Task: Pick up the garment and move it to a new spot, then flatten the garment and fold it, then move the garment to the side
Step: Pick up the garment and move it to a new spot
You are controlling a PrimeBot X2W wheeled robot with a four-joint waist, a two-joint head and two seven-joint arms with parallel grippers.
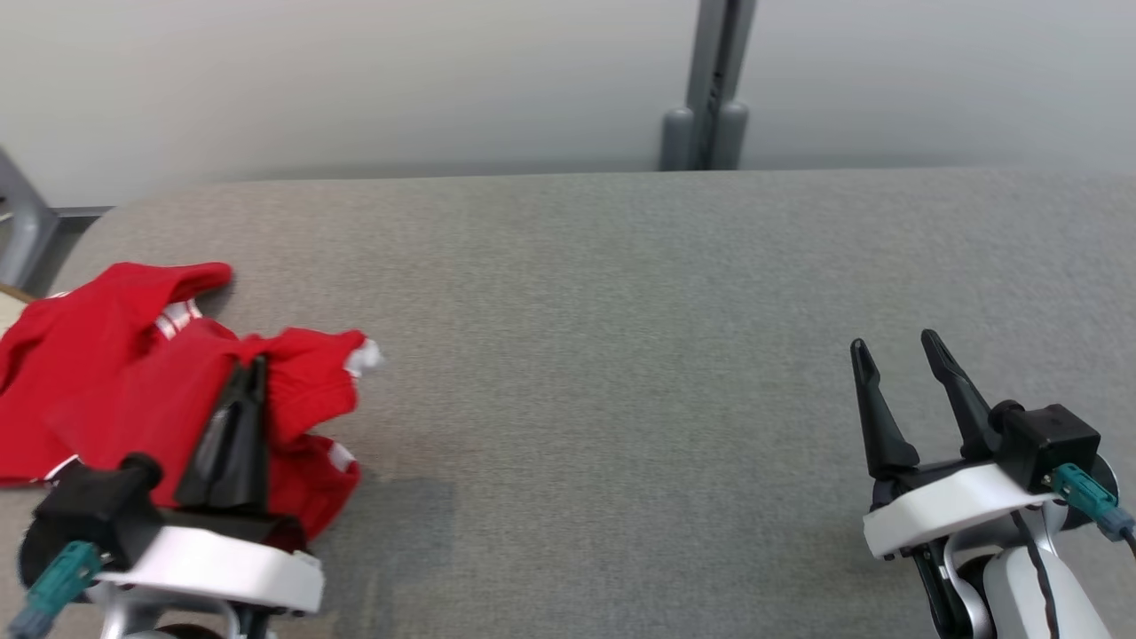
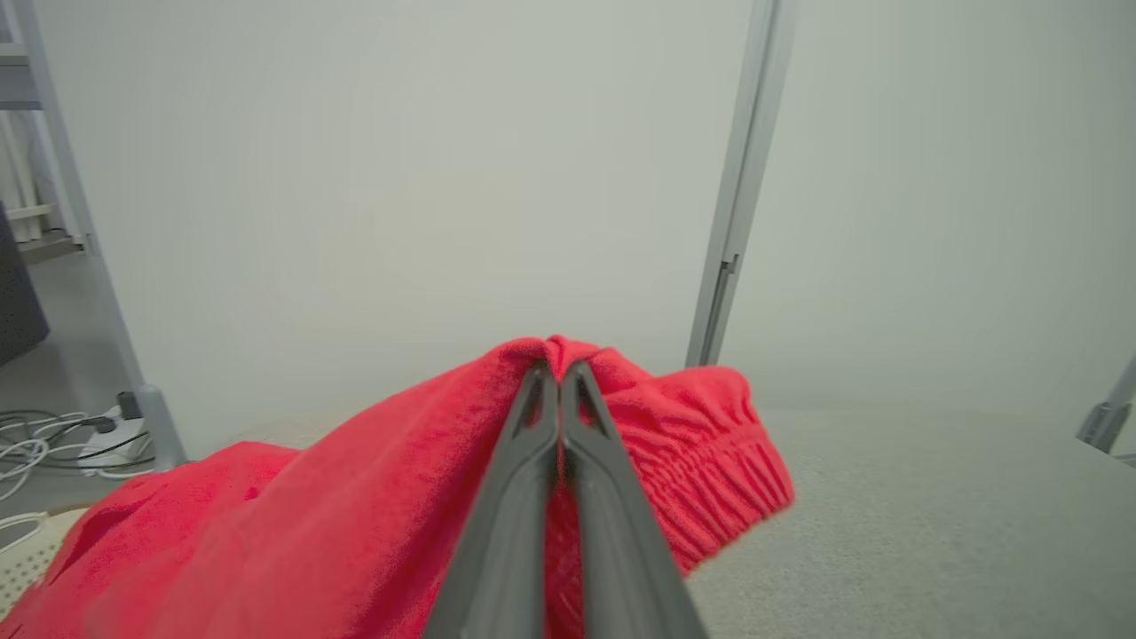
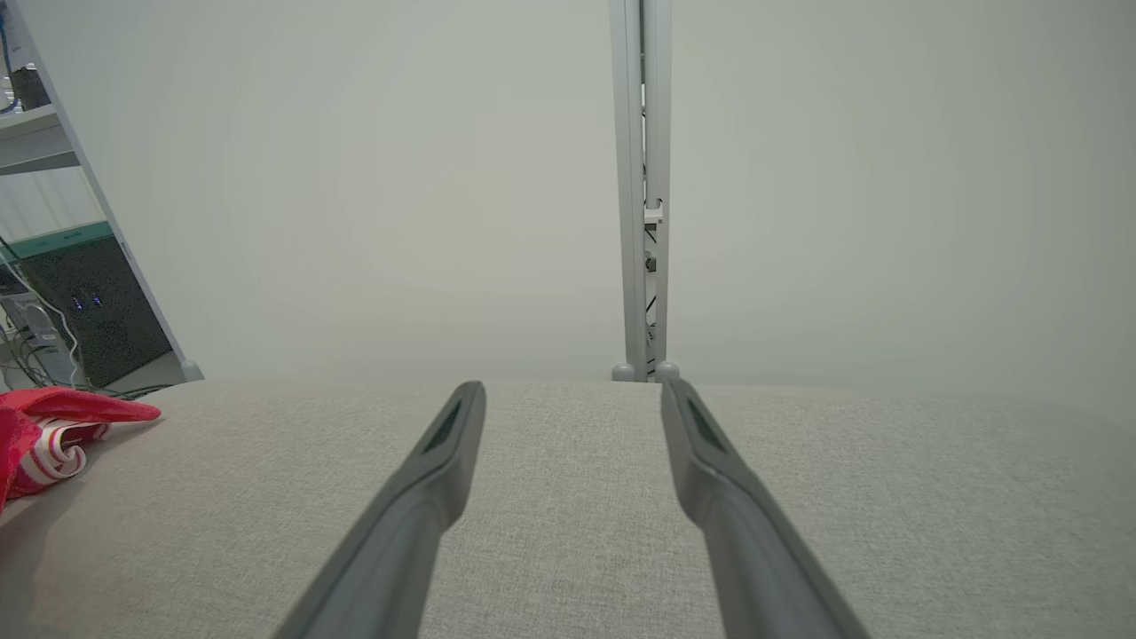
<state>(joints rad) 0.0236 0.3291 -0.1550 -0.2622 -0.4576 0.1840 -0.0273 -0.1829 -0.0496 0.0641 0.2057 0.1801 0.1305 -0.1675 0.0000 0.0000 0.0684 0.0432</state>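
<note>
Garment (image 1: 106,382), red and crumpled, is bunched at the left end of the grey table (image 1: 621,355). A fold is pinched by the left gripper (image 1: 255,366), likely for lifting. The right gripper (image 1: 892,342) is held spread and empty, well apart.

Worktop (image 1: 621,355) open across centre and right; red garment (image 1: 115,373) heaped at left edge; grey post (image 1: 714,80) behind far edge.

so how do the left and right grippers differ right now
The left gripper is shut, its fingers pressed together; the right gripper is open, fingers spread. The left gripper pinches a fold of the red garment; the right gripper holds nothing. Both have long dark fingers over the grey table.
</note>
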